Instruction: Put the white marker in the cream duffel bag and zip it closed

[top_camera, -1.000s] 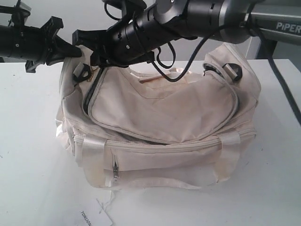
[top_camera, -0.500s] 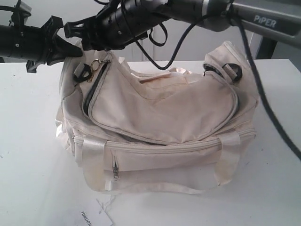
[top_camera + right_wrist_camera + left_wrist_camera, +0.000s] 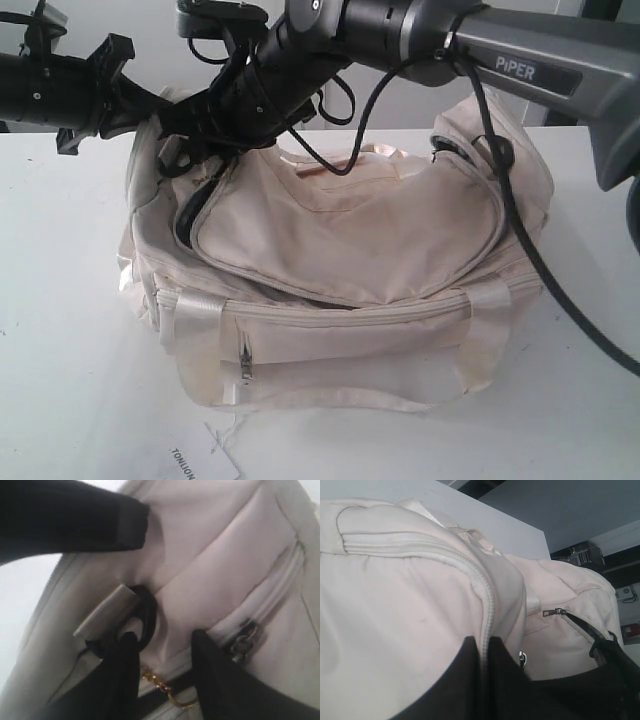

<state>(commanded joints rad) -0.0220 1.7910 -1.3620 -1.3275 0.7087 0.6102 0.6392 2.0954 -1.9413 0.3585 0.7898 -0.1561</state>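
Right claw (image 3: 164,636): jaws apart astride the gold chain pull (image 3: 160,684), far-left corner of the bag (image 3: 350,230), gripping nothing. Left claw (image 3: 482,641) pinches the bag's left-end seam. Bag mid-table (image 3: 60,300). Marker: can't tell.

— How many bags?
— One large soft cream fabric duffel bag (image 3: 350,240), on one white tabletop (image 3: 60,300).
— And arms?
— Two dark robot arms, one end effector each: the left end effector (image 3: 482,641) and the right end effector (image 3: 162,642).
— What's on the bag?
— Two shiny cream strap bands (image 3: 195,310) across the front, two black end rings (image 3: 498,152), one gold chain pull (image 3: 156,681), and one small metal zip pull (image 3: 245,362) on the front pocket.
— Anything else?
— One flat white paper tag with black letters (image 3: 205,462).
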